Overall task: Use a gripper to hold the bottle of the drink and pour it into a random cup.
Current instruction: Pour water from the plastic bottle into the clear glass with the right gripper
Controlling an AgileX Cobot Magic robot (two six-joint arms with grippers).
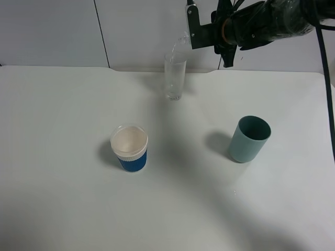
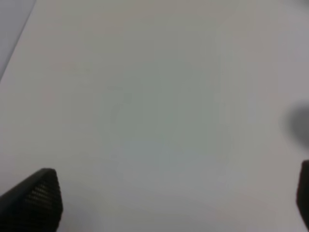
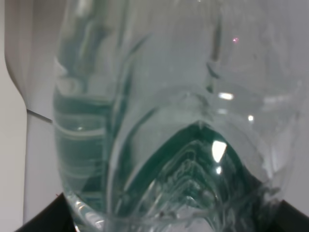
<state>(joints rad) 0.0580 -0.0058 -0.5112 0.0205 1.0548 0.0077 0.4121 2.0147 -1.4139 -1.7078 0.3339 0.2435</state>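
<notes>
My right gripper is high at the back of the table, shut on the clear bottle of the drink. The bottle is tipped over, with its neck pointing down at the mouth of the tall clear glass. In the right wrist view the bottle fills the frame, dark green showing through the plastic, and only the dark tips of the right gripper show beside it. My left gripper is open and empty over bare table, and is out of the exterior view.
A white-rimmed cup with a blue sleeve stands left of centre. A teal plastic cup stands to the right. The white table ends at a grey wall just behind the glass.
</notes>
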